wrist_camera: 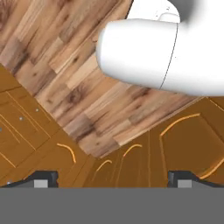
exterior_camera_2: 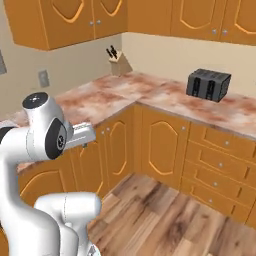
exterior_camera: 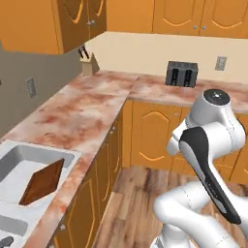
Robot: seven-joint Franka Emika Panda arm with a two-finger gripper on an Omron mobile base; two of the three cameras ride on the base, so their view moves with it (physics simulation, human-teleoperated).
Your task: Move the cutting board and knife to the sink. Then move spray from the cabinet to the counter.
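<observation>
The dark reddish-brown cutting board [exterior_camera: 42,182] lies tilted inside a basin of the grey steel sink [exterior_camera: 17,157] at the lower left. The mottled pink marble counter [exterior_camera: 87,111] runs from the sink to the far corner. The knife and the spray are out of view. An orange wall cabinet with a darker door [exterior_camera: 77,22] hangs at the upper left, its doors shut. My gripper [wrist_camera: 113,180] is open, fingertips [wrist_camera: 43,178] wide apart with nothing between them, pointing down at the wooden floor and cabinet fronts, away from the sink.
A tan knife block [exterior_camera: 88,63] with black-handled knives stands in the far corner. A dark toaster [exterior_camera: 181,73] sits on the back counter. Orange arched-panel cabinet fronts [exterior_camera_2: 162,145] line both sides of the wooden floor [exterior_camera_2: 165,210].
</observation>
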